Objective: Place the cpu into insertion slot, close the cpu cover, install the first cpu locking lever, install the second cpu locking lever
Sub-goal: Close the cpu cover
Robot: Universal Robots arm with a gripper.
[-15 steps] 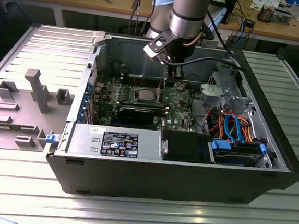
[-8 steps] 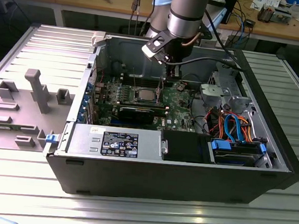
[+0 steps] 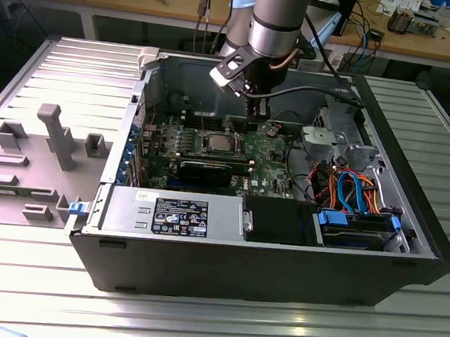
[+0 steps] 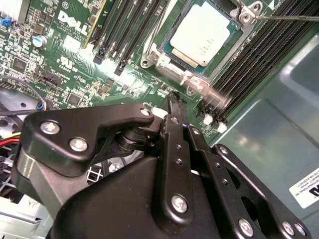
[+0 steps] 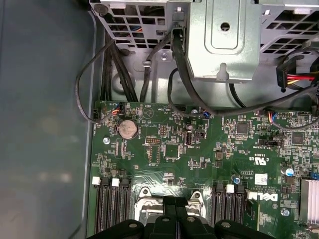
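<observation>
dull silver-grey on the cpu [image 4: 202, 35]; green, speckled with tiny parts, on the motherboard [image 4: 75, 64]; matte black on the gripper [image 4: 175, 99]; orange and blue on the cables [image 3: 348, 184], exterior view's right; ribbed pale grey on the table [image 3: 196, 324].

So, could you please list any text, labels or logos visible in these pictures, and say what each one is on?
Black label on the power supply: white print, too small to read.
White sticker on the case wall: cut off, too small to read.
White logo on the motherboard: a brand mark, left unquoted.
Top of the cpu: faint markings, unreadable.
</observation>
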